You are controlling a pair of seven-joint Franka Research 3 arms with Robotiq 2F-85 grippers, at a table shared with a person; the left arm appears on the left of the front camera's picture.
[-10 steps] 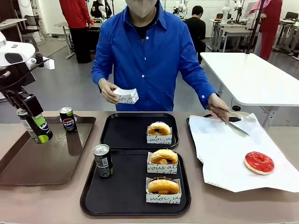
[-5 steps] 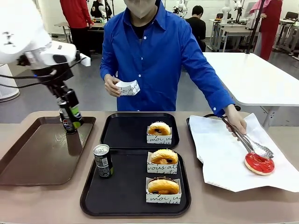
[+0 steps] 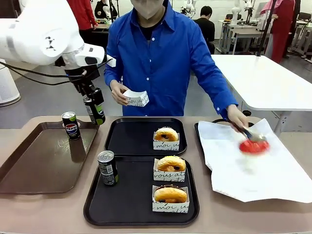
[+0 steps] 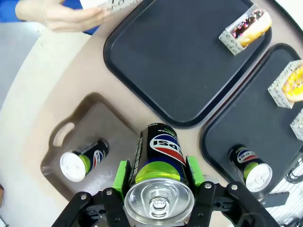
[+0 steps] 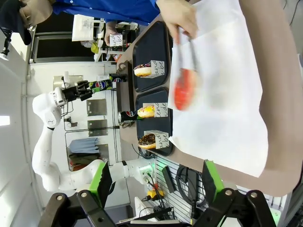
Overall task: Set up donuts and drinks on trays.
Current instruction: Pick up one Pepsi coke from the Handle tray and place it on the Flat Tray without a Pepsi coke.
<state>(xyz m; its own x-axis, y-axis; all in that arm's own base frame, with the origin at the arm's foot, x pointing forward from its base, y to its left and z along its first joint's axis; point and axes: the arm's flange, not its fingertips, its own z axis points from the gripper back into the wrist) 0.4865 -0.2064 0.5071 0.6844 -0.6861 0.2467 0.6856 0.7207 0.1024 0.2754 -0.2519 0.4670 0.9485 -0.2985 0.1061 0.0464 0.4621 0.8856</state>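
Note:
My left gripper [image 3: 95, 112] is shut on a dark drink can [image 3: 91, 106], held tilted in the air above the gap between the brown tray and the far black tray [image 3: 127, 142]. In the left wrist view the held can [image 4: 159, 163] sits between the green pads [image 4: 122, 173]. A second can [image 3: 71, 125] stands on the brown tray, and a third [image 3: 107, 167] on the near black tray [image 3: 126, 204]. One sleeved donut [image 3: 166, 135] lies on the far tray, two [image 3: 171, 165] [image 3: 170, 195] on the near one. My right gripper [image 5: 157, 182] is open and holds nothing.
The brown tray [image 3: 34, 170] lies at the left. At the right, a white paper sheet [image 3: 258, 170] covers another tray. Over it the person's hand lifts a red glazed donut [image 3: 253, 146] with tongs. The person's other hand holds an empty paper sleeve [image 3: 136, 98].
My left arm carried the can from above the brown tray's left side rightward. The person's tongs reached the red donut and raised it off the paper.

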